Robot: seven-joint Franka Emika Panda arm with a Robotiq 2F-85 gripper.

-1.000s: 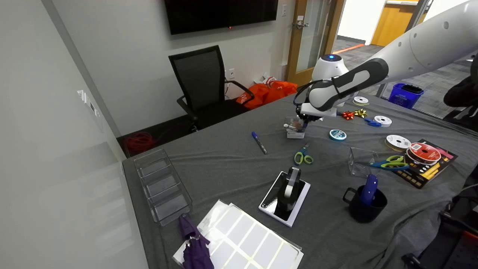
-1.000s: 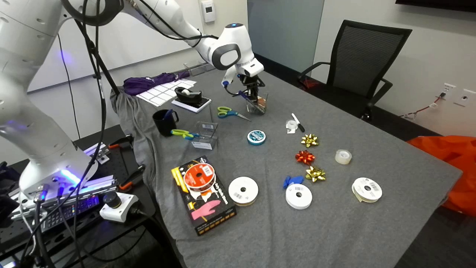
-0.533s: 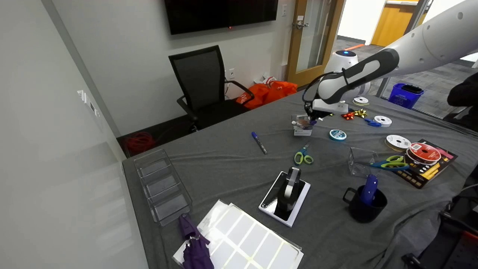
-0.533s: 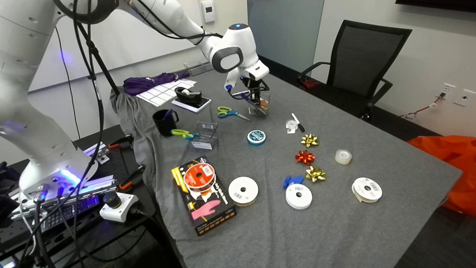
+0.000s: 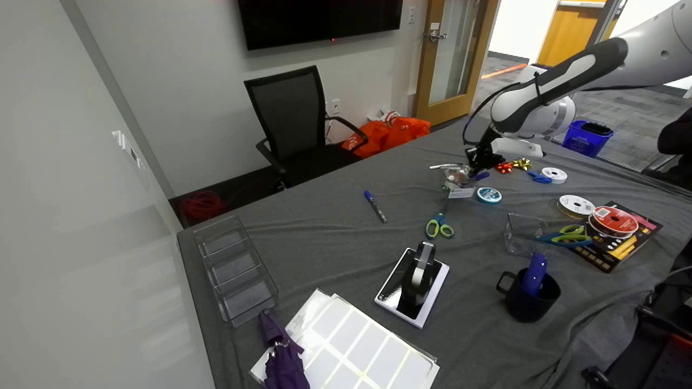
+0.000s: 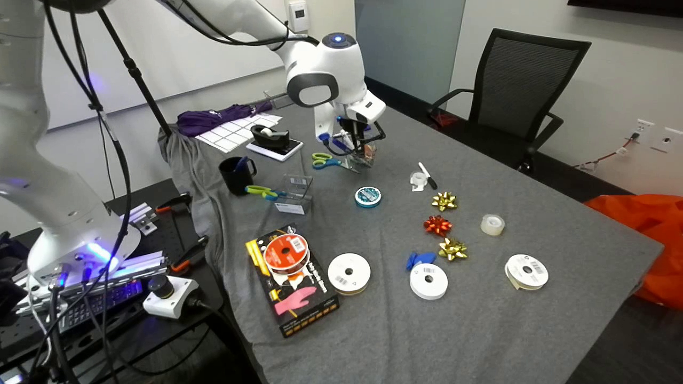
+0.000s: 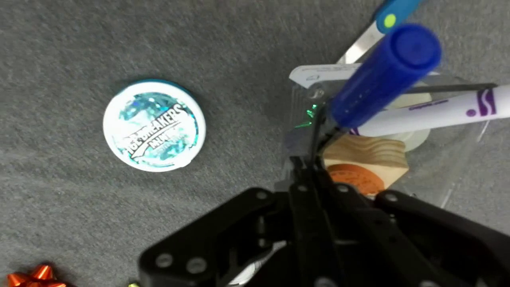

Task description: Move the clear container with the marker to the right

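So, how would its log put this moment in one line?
claw: shut on clear container, at its wall; blue marker: tilted, poking out; wooden block: inside

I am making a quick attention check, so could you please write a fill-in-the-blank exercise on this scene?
On the tin, the word after ICE is ____.
The bow between the gold bows is ____.
The white marker in the tub gripped by the claw has ____ print.
Missing words: BREAKERS; red; purple.
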